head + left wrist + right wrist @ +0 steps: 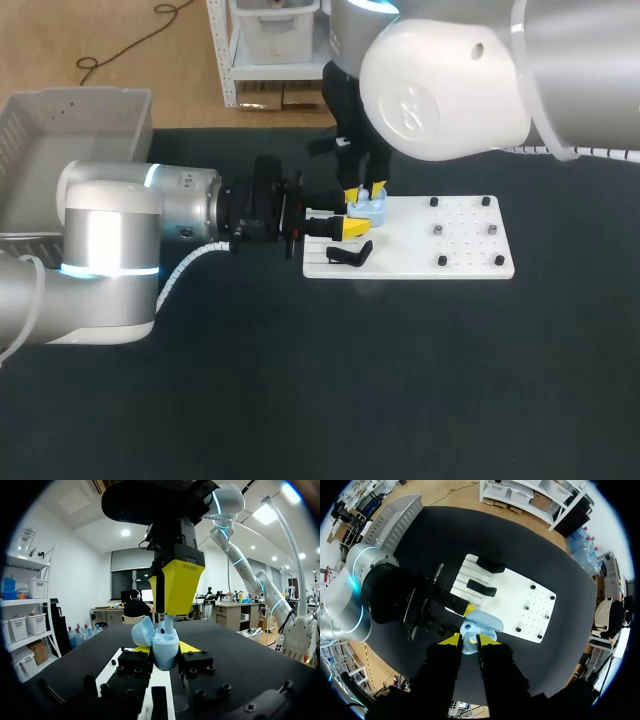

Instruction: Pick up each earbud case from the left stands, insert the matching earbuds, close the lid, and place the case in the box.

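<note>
A light blue earbud case (375, 209) is over the left part of the white board (450, 252). My left gripper (352, 226) comes in from the left and is shut on its sides. In the left wrist view the case (165, 652) sits between my yellow tips with its lid (142, 631) open and tilted back. My right gripper (174, 605) hangs straight above the case, shut on a pale earbud (168, 624) whose lower end reaches into it. From the right wrist, the case (481, 621) lies just ahead of my right gripper (469, 641).
A black stand (350, 255) lies on the board's near left part, and two black stands (481, 587) show in the right wrist view. Several small pegs (465, 230) dot the board's right half. A grey bin (70, 140) stands at the table's far left.
</note>
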You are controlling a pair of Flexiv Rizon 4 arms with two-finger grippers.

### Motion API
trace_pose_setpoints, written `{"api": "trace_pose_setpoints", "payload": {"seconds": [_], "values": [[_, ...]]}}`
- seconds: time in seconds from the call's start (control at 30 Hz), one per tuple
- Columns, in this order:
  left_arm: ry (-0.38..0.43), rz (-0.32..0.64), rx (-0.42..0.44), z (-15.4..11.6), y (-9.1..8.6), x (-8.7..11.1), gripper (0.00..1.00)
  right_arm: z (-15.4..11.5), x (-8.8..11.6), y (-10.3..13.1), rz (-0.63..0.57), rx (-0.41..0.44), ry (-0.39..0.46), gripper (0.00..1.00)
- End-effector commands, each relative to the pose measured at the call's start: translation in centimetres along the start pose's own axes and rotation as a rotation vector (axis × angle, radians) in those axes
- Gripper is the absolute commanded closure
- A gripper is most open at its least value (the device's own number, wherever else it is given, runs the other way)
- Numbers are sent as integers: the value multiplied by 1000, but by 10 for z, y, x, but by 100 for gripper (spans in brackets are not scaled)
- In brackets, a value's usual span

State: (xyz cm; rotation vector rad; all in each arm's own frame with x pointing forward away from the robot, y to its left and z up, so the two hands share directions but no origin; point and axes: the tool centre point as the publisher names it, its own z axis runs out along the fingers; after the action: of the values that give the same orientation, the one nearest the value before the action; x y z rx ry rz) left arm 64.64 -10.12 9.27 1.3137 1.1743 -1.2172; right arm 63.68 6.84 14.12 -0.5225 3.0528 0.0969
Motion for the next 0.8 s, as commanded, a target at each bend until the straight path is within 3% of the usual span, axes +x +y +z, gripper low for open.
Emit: {"api": "trace_pose_setpoints", "payload": {"seconds": [0.03,0.8], "values": [[1,1,-3,0,-1,0,100,2,-2,0,1,0,4,100],[1,1,-3,0,-1,0,100,10,-6,0,20,15,14,100]]}}
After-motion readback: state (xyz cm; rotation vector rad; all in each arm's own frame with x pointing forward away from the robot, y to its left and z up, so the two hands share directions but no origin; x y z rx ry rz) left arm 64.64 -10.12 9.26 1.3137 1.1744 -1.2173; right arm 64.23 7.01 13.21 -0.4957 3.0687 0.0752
